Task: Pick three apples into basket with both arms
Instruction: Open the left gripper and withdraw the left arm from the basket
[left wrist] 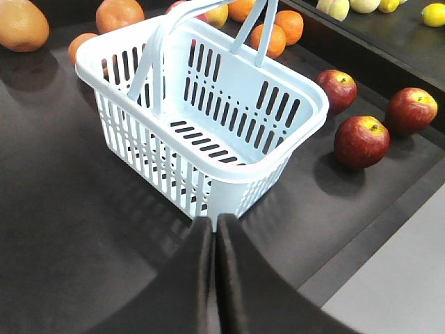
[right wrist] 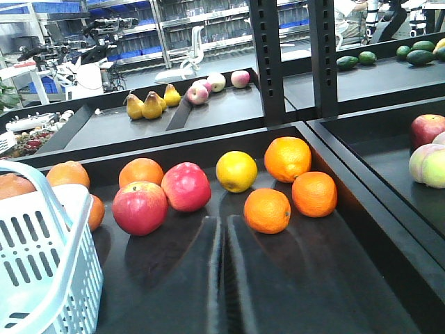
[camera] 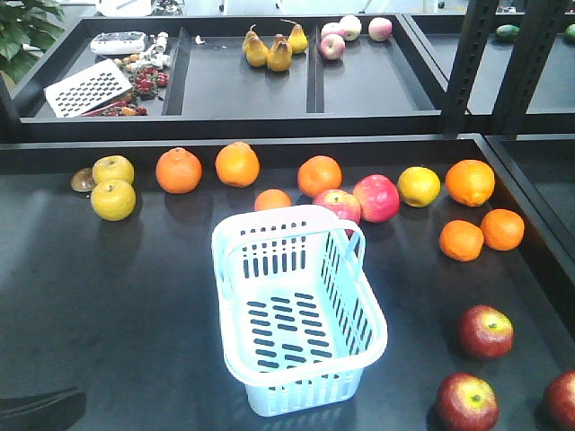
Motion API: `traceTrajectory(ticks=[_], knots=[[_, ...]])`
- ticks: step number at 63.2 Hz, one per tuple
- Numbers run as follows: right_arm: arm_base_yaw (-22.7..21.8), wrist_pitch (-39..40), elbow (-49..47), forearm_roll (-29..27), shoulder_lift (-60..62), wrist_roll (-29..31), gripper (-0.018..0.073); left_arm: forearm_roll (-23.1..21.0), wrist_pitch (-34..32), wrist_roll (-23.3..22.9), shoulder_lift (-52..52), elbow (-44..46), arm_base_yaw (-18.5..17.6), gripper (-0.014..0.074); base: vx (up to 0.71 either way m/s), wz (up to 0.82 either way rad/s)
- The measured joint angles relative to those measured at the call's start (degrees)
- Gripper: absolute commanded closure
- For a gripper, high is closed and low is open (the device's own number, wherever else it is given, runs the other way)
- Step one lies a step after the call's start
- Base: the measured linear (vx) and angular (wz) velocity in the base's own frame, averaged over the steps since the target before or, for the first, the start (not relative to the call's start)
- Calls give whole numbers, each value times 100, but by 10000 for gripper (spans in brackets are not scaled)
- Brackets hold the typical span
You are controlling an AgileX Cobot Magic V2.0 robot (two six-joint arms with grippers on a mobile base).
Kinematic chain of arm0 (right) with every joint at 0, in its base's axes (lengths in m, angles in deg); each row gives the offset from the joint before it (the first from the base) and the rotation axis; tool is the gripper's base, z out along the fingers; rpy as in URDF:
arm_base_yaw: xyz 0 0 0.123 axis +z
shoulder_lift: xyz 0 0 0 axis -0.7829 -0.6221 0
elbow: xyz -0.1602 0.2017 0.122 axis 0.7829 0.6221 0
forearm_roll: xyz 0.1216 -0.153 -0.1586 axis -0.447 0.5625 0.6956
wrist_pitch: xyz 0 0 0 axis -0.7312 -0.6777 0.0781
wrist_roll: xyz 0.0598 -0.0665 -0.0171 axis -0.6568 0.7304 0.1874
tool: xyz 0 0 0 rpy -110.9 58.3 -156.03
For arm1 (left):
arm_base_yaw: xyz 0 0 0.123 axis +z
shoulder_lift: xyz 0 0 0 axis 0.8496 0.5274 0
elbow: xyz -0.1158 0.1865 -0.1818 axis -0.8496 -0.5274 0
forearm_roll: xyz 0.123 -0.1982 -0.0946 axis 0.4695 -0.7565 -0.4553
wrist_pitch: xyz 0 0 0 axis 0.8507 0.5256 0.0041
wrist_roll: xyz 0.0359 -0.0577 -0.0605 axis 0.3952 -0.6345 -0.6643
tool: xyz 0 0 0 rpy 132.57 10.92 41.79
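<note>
Basket [camera: 304, 392] centre table, handle raised. Three apples [camera: 485, 330] near right, clustered, apart from basket. My left claw [left wrist: 212, 223] closed on nothing, near basket corner. My right claw [right wrist: 224, 223] closed, nothing held.

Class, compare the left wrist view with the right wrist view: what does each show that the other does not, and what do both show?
Only the left wrist view: three dark red apples lying beside the basket, the basket's empty inside, and the shut left gripper. Only the right wrist view: the pears, dark green produce further right, and the shut right gripper. Both: the basket and oranges.
</note>
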Motion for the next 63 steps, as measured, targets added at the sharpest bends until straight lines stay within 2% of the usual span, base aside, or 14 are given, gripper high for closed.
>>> traceTrajectory(ticks=[11,15,34,46,56,63], knots=[[0,0,0,-16,0,-18,564,0,24,0,0,-10,0,604,0,0],[0,46,0,-185,0,-122,564,0,30,0,0,-10,0,604,0,0],[0,367,0,-1714,0,-815,564,0,52,0,0,-10,0,604,0,0],[0,349,0,-2535,0,-922,564,0,52,0,0,-10,0,604,0,0],[0,-71,-254,-2599,0,-842,564,-5,59,0,0,-10,0,604,0,0],[0,-807,-1069,-2364,-145,-346,564,-5,65,0,0,-10,0,604,0,0]])
